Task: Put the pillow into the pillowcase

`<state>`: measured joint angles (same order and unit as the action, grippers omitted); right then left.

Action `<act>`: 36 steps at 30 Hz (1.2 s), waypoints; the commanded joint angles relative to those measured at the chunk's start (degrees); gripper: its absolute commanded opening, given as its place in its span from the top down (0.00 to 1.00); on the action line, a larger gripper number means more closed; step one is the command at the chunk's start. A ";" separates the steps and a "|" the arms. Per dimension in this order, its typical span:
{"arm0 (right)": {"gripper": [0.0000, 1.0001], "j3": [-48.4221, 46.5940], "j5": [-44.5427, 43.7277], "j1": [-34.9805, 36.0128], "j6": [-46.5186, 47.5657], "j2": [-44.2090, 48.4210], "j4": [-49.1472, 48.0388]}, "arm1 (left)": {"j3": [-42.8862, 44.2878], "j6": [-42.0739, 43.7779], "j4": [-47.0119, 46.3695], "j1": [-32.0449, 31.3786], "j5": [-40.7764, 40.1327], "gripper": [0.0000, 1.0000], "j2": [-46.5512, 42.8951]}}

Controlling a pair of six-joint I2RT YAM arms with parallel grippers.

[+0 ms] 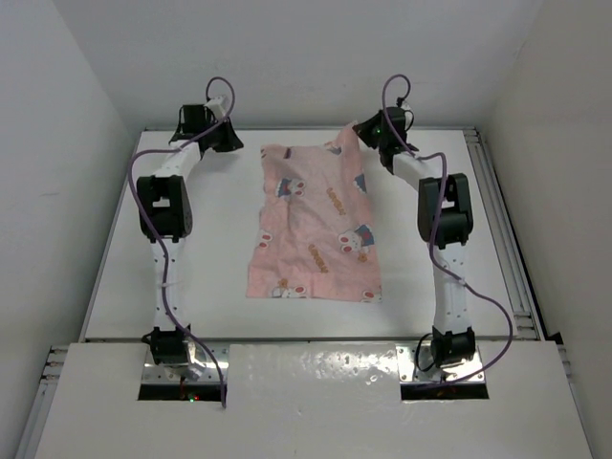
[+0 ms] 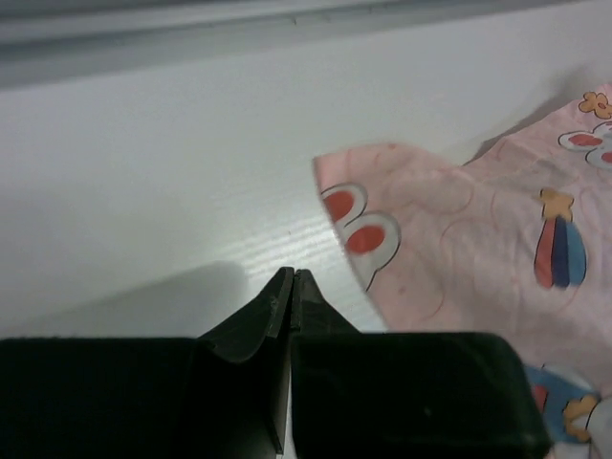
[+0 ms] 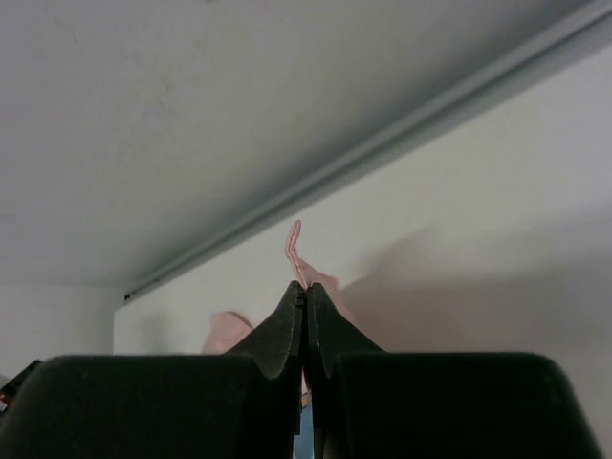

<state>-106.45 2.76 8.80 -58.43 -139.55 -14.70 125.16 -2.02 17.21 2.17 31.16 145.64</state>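
Observation:
The pink pillowcase [image 1: 316,225] with cartoon prints lies spread in the middle of the table. My right gripper [image 1: 361,134] is shut on its far right corner, which it lifts a little; a pink cloth edge [image 3: 295,251] sticks up between its tips [image 3: 306,287]. My left gripper [image 1: 229,142] is shut and empty, just left of the pillowcase's far left corner [image 2: 382,206], with its tips [image 2: 292,275] over bare table. The pillow is not visible; I cannot tell whether it is inside the pillowcase.
The white table [image 1: 210,258] has raised rails along its far edge [image 1: 306,130] and right edge [image 1: 507,239]. White walls close in behind and on both sides. A white board [image 1: 316,392] covers the near edge between the arm bases.

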 commanded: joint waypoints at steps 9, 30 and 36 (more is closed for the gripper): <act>0.63 0.46 -11.02 0.08 4.02 -4.16 -6.84 | 4.74 1.67 -4.13 -3.75 -4.18 0.89 0.08; 0.01 35.78 -8.92 -10.27 26.09 34.59 14.23 | -18.46 11.07 15.83 -2.26 -6.62 0.43 -26.37; 0.01 44.57 -11.82 -11.43 28.54 46.54 25.58 | -23.47 11.08 17.50 1.43 -9.27 0.41 -32.16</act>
<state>-65.10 -8.01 -1.89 -32.95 -97.43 3.14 103.26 9.74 33.82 2.44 24.29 119.07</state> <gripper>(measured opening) 0.985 0.586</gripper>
